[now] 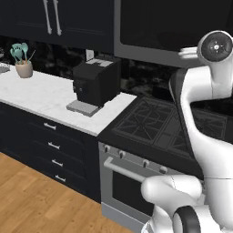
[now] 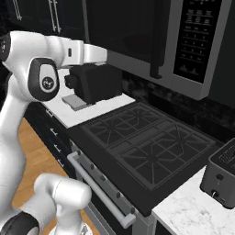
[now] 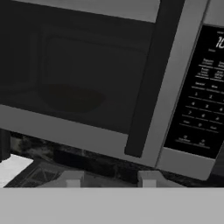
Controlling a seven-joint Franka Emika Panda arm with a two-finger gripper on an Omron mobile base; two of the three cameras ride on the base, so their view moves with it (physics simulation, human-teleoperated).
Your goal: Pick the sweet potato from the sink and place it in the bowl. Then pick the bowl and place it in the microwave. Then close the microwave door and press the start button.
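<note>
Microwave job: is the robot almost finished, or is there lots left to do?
Almost finished. The microwave door looks shut, and a dim round shape behind its dark glass is probably the bowl; the sweet potato can't be made out. The pincer points at the microwave from just below. What's left looks like pressing the start button on the control panel, off to the pincer's right.
</note>
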